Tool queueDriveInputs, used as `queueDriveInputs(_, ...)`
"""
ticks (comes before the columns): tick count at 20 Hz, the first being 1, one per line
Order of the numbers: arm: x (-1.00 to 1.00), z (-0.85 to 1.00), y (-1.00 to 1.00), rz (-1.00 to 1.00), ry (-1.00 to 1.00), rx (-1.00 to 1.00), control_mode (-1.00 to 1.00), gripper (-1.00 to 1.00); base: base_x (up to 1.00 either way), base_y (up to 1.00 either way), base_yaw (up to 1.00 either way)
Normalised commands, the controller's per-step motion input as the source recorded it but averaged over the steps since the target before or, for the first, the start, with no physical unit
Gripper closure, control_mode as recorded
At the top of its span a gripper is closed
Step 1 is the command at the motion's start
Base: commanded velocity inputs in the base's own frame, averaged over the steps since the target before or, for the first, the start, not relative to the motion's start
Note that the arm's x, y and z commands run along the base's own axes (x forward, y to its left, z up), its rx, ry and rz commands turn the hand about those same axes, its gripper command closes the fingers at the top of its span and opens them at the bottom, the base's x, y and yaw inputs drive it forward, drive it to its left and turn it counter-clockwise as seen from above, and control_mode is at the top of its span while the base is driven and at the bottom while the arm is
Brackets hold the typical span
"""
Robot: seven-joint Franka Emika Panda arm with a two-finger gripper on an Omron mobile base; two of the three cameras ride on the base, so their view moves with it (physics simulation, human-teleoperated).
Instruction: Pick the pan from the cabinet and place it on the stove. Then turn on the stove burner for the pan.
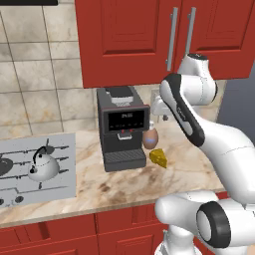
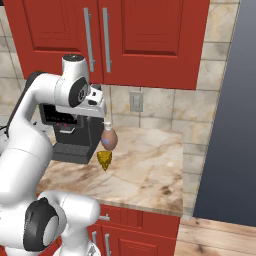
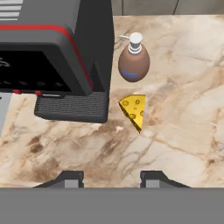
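The red wall cabinet hangs over the counter with both doors shut, so the pan is hidden. Its long silver bar handles run side by side down the middle. The light-grey stove lies at the left of the counter. My gripper hovers above the counter just under the cabinet, pointing down, beside the coffee machine. It is open, with nothing between its fingertips.
A silver kettle stands on the stove. A black coffee machine sits mid-counter, with a brown soap dispenser and a yellow cheese wedge to its right. A dark tall panel bounds the counter's right end.
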Motion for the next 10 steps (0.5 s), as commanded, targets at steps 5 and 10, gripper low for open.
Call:
queueDriveInputs(5, -0.16, -0.02, -0.06, 0.00, -0.11, 0.01, -1.00, -1.00, 0.00, 0.00, 0.00)
queueDriveInputs(10, -0.30, 0.11, -0.08, 0.00, -0.43, 0.00, -1.00, -1.00, 0.00, 0.00, 0.00)
